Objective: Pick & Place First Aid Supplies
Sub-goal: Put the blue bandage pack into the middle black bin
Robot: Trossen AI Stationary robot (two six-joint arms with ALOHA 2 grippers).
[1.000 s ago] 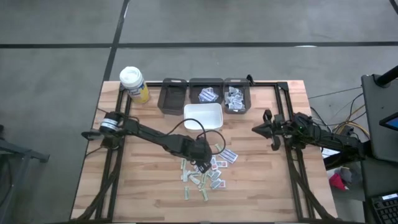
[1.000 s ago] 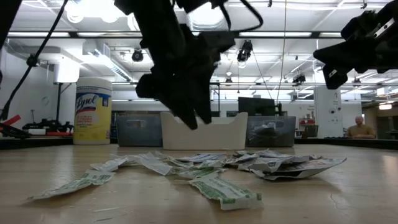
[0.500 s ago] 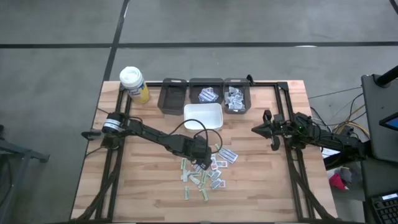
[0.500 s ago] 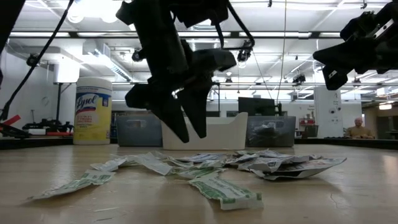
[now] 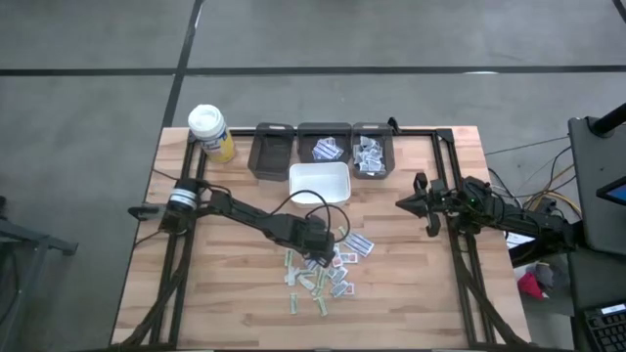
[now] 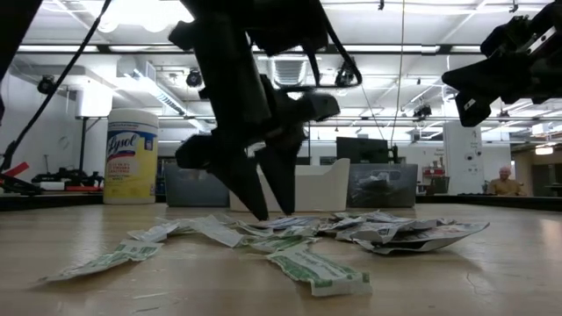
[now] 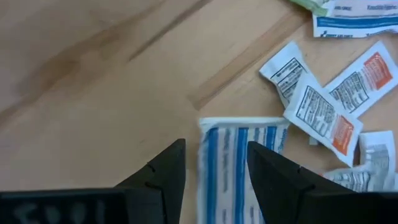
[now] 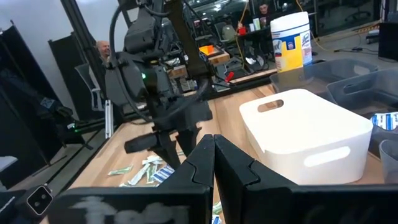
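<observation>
1. I have the left gripper (image 7: 214, 168) low over the packet pile (image 5: 323, 269) on the tabletop (image 5: 411, 293), jaws spread astride a blue-striped packet (image 7: 239, 155), ready to pinch it.
2. Beyond the pile, the middle dark bin (image 5: 319, 183) waits for it.
3. Right of the pile, the right gripper (image 5: 403, 203) hovers clenched, empty, clear of my reach.

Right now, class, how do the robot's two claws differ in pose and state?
The left claw is open and low over the packet pile; the right claw is shut and raised, away from the pile. The left straddles a blue-striped packet; the right holds nothing. Both have dark fingers.
</observation>
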